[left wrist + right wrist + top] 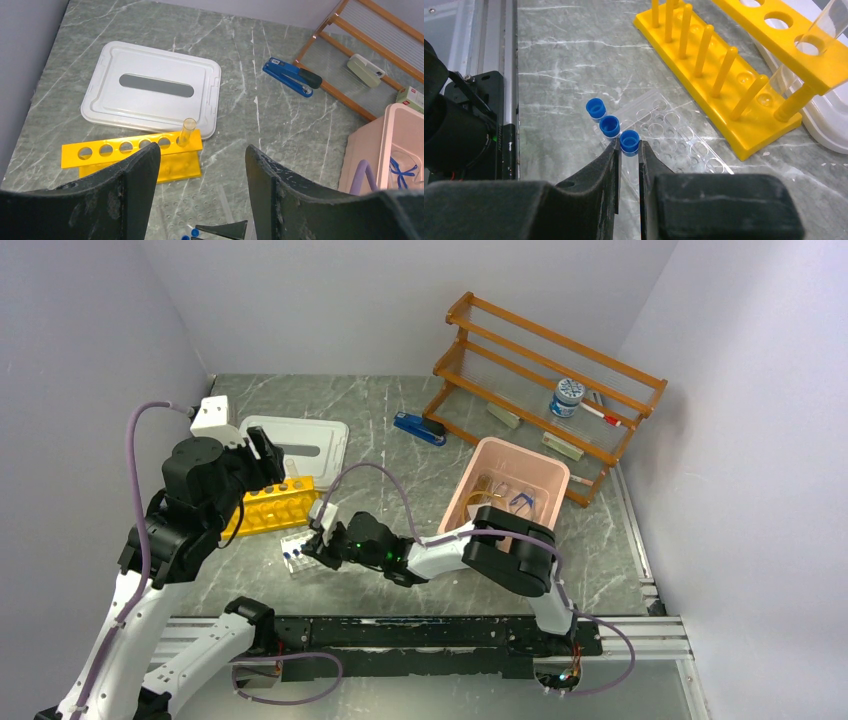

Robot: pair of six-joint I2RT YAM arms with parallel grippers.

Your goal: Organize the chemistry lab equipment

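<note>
On the left, the left end effector hangs released, fingers wide apart and holding nothing. It is above the yellow plastic test-tube rack, which holds one clear tube. A white flat plastic lid lies just behind the rack.

Near the front left of the grey marbled counter, three small clear blue-capped tubes stand in a row in a clear perforated tray. The right end effector is clenched on the rightmost tube, gripping it just under the cap.

The tubes look light and stiff, with smooth walls likely to slip. A light pinch just under the cap, where the rim gives a ledge, and a straight upward pull should free one. The tray looks thin and may lift with it.

Further right lies a blue stapler. Beyond it, a pink plastic bin holds blue-framed clear goggles and what looks like coiled tan rubber tubing. Both look soft and likely to snag.

On the wooden shelf, the blue-capped bottle has a label too small to read. No other writing is legible.
</note>
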